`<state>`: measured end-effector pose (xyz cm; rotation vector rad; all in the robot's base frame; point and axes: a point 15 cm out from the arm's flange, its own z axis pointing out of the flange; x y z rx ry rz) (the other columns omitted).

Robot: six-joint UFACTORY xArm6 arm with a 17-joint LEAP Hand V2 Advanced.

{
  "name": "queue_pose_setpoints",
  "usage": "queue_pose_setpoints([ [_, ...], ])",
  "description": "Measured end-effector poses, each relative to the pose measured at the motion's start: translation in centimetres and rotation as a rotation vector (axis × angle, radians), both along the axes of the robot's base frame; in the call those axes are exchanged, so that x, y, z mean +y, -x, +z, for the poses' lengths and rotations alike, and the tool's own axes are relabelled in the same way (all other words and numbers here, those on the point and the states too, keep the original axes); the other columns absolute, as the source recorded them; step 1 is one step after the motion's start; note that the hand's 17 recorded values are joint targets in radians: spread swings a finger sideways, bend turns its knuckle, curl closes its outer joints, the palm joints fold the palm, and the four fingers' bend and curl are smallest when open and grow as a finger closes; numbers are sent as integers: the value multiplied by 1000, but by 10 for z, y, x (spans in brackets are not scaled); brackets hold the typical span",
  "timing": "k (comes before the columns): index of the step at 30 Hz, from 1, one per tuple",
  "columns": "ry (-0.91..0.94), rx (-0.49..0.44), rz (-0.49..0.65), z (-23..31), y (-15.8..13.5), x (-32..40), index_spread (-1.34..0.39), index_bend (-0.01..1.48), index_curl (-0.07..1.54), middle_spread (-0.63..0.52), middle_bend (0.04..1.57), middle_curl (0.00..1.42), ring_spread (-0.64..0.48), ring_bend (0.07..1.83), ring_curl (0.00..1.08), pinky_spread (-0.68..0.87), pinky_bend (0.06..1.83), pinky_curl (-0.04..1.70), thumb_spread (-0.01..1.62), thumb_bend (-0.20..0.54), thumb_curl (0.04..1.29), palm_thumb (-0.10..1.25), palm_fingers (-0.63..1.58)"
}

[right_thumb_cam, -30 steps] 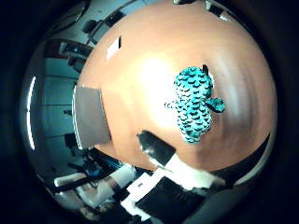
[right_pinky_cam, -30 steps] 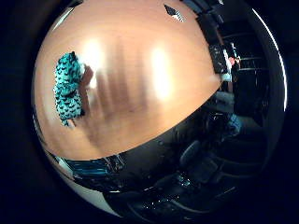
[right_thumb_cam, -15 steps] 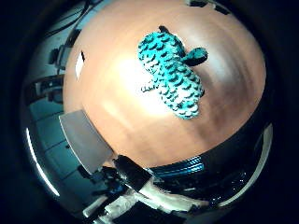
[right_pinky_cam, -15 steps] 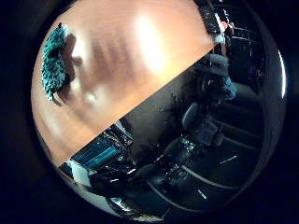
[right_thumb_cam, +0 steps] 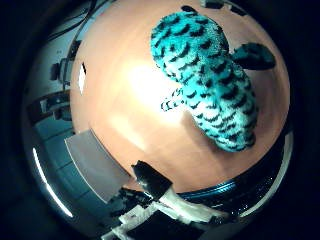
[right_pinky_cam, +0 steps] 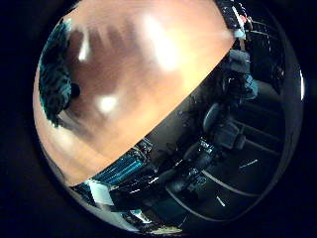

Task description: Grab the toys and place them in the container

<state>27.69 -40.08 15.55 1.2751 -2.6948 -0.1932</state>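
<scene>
Little-finger view: teal plush toy with black markings point(right_pinky_cam: 54, 94) lies on the orange-brown wooden table point(right_pinky_cam: 148, 74). Thumb view: toy fills much of frame, close to palm; white-and-black hand point(right_thumb_cam: 170, 200) partly visible, finger state undeterminable.

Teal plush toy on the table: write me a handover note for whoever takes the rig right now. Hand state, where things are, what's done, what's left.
Hand: only a white and black part shows in the thumb side view; whether the fingers are open or curled cannot be told, and it holds nothing visible.
Teal plush toy: lies on the wooden table, close under the palm, not grasped.
Container: likely the grey box at the table's edge.
Done: no toy picked up.
Left: grasp the toy, lift it, drop it in the container.
</scene>
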Motion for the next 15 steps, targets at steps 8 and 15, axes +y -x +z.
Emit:
queue_pose_setpoints([
  [8, -10, 17, -11, -15, 2, -14, -30, 165, 337, 198, 293, 347, 275, 218, 192, 478, 204, 290, 1002, -20, 293, 440, 268],
  [15, -26, 41, 11, -26, 1, -5, -70, 156, 305, 67, 337, 381, 173, 342, 248, 438, 211, 296, 1004, -26, 296, 508, 352],
])
